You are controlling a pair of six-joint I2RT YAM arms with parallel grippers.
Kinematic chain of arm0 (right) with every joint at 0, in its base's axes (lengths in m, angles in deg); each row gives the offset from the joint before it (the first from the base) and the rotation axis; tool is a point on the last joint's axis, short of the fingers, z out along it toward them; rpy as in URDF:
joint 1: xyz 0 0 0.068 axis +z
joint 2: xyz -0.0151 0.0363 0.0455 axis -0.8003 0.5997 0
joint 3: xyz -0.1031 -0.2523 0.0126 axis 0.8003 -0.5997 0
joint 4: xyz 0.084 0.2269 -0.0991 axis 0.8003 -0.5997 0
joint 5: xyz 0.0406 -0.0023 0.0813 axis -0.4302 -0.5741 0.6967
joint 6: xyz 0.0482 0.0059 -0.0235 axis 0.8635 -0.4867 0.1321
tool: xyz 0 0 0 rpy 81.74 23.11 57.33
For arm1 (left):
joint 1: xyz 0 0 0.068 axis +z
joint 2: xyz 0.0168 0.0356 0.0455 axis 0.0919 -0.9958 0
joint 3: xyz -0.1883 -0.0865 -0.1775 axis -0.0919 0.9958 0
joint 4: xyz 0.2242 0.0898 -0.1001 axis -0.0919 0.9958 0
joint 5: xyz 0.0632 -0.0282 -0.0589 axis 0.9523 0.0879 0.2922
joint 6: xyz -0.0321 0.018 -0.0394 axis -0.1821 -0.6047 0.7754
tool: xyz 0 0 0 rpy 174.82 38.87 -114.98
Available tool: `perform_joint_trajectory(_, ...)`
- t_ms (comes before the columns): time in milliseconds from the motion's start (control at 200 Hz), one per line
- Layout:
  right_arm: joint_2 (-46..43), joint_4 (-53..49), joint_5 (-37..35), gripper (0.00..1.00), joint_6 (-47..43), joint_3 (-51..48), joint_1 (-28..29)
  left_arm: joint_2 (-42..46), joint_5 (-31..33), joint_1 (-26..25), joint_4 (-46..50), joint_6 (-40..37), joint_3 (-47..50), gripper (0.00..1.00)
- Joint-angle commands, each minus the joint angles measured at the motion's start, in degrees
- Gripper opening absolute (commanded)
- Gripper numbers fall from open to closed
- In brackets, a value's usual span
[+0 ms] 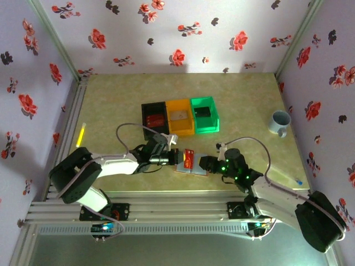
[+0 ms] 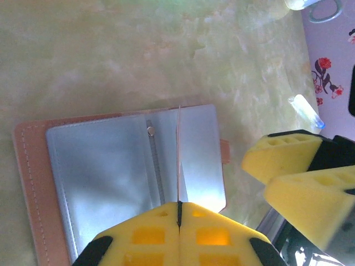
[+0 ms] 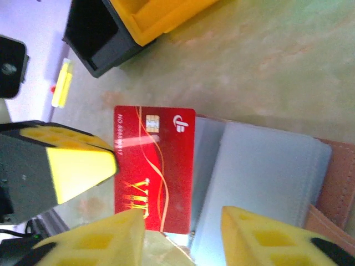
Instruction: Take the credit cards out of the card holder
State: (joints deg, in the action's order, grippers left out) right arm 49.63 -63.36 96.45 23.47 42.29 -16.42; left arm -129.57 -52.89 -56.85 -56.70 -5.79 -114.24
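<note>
Left wrist view: left gripper (image 2: pixel 178 208) pressed together, pinching the red card (image 2: pixel 178 155) edge-on.
Card axis: straight out from the jaws, over the holder (image 2: pixel 30 183).
Holder: lies open on the table (image 2: pixel 138 50), beneath the card.
Right gripper (image 3: pixel 180 219): spread, holding nothing, at the holder's right side.
Nearer arm: left.
Likely next: draw the card back along its length.

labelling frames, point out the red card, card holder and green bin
red card (image 3: pixel 155 166), right wrist view, middle of its printed face
card holder (image 2: pixel 100 183), left wrist view, pale grey-blue inner panel
green bin (image 1: pixel 206 128), top external view, near wall
</note>
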Motion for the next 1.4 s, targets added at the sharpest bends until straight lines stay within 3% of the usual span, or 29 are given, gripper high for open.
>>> perform_joint_trajectory(0,-0.22,2.58,1.53,0.47,-0.94,-0.7,-0.3,1.42,-1.35,0.09,-0.72,1.03,0.62,0.0)
perform_joint_trajectory(275,5.81,11.72,5.4,0.51,0.2,-1.49,-0.2,2.74,-1.92,-0.2,-4.32,3.37,1.99,0.0)
perform_joint_trajectory(580,6.95,15.07,5.76,0.53,-1.04,-2.24,-0.24,7.79,-2.8,-0.49,-5.97,5.88,2.72,0.0)
perform_joint_trajectory(855,9.38,23.86,10.46,0.55,0.79,-3.26,0.06,7.81,-2.88,-2.0,-8.2,7.22,2.68,0.0)
perform_joint_trajectory(1200,6.26,25.83,11.26,0.51,1.52,-4.43,1.59,7.26,-2.65,-2.31,-10.35,8.16,2.96,0.0)
perform_joint_trajectory(1395,2.9,26.06,11.43,0.36,2.44,-5.0,2.19,6.83,-2.47,-2.31,-11.39,8.53,3.63,0.0)
